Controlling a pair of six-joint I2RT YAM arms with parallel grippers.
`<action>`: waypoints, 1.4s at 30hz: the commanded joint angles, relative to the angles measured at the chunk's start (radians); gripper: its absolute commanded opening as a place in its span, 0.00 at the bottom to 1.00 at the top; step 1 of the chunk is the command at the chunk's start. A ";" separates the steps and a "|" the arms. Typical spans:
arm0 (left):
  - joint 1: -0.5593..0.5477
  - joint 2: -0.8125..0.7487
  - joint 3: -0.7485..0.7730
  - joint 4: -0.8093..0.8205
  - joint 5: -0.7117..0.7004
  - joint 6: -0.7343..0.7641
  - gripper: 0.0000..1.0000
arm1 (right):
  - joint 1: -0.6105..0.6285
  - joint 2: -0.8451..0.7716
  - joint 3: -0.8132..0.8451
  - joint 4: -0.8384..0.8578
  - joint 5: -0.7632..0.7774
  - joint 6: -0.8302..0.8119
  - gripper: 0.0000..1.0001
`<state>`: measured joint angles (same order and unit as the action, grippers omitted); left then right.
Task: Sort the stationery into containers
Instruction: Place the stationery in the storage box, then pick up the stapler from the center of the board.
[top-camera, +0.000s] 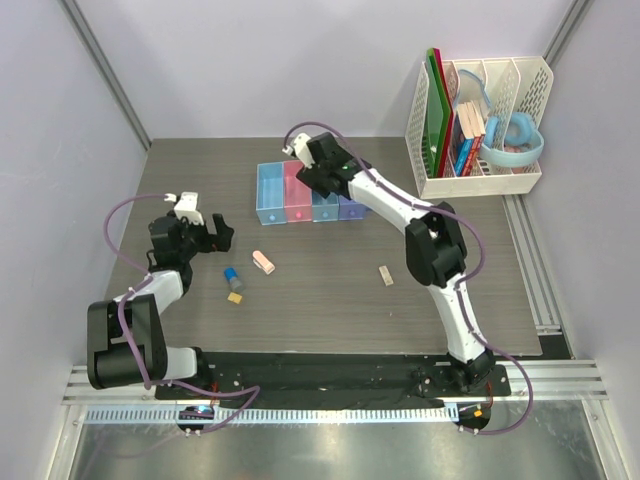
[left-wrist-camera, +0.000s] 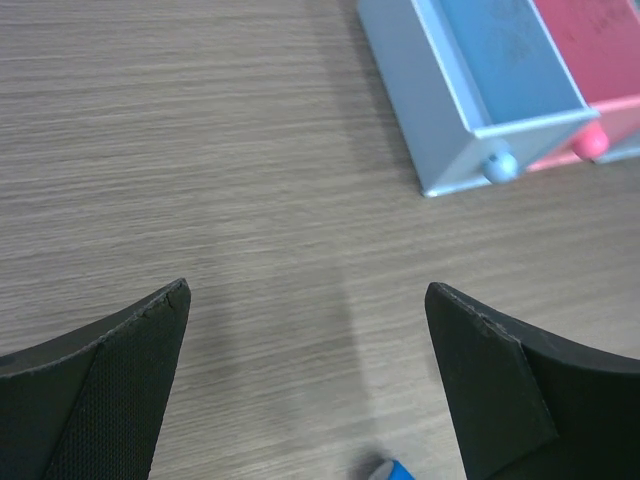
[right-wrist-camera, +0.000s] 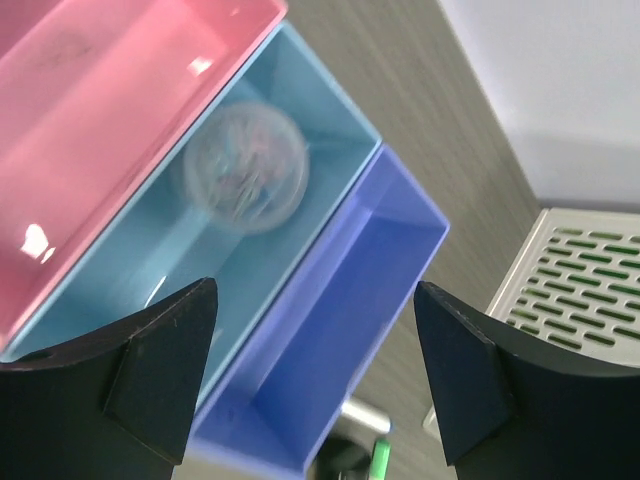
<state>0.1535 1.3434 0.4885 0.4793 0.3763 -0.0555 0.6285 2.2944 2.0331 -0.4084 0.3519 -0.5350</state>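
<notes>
The four joined bins stand at the table's middle back: light blue (top-camera: 271, 190), pink (top-camera: 298, 192), light blue (top-camera: 325, 208), violet-blue (top-camera: 352, 208). My right gripper (top-camera: 316, 178) hovers open and empty above them. In the right wrist view (right-wrist-camera: 315, 350) a blurred clear tape roll (right-wrist-camera: 245, 165) lies in the light-blue bin (right-wrist-camera: 150, 260), between the pink bin (right-wrist-camera: 110, 110) and the empty violet-blue bin (right-wrist-camera: 330, 340). My left gripper (top-camera: 222, 236) is open and empty above bare table (left-wrist-camera: 305, 340). A pink eraser (top-camera: 263, 261), a beige eraser (top-camera: 386, 275), a blue-capped cylinder (top-camera: 233, 277) and a tiny yellow piece (top-camera: 236, 297) lie loose.
A tall white perforated file rack (top-camera: 480, 125) with green boards, books and a light-blue ring stands at the back right; its side shows in the right wrist view (right-wrist-camera: 580, 290). Grey walls close the table's left, back and right.
</notes>
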 joint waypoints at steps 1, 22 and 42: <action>0.004 -0.027 0.036 -0.034 0.147 0.072 1.00 | 0.011 -0.228 -0.031 -0.160 -0.154 0.055 0.83; 0.087 -0.158 0.026 -0.035 -0.165 -0.021 1.00 | 0.330 -0.179 -0.222 -0.012 -0.235 0.256 0.74; 0.107 -0.139 -0.022 0.059 -0.180 -0.020 1.00 | 0.359 -0.081 -0.149 -0.029 -0.473 0.377 0.61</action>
<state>0.2489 1.2205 0.4778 0.4744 0.2047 -0.0719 0.9722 2.1872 1.8332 -0.4564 -0.0959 -0.1925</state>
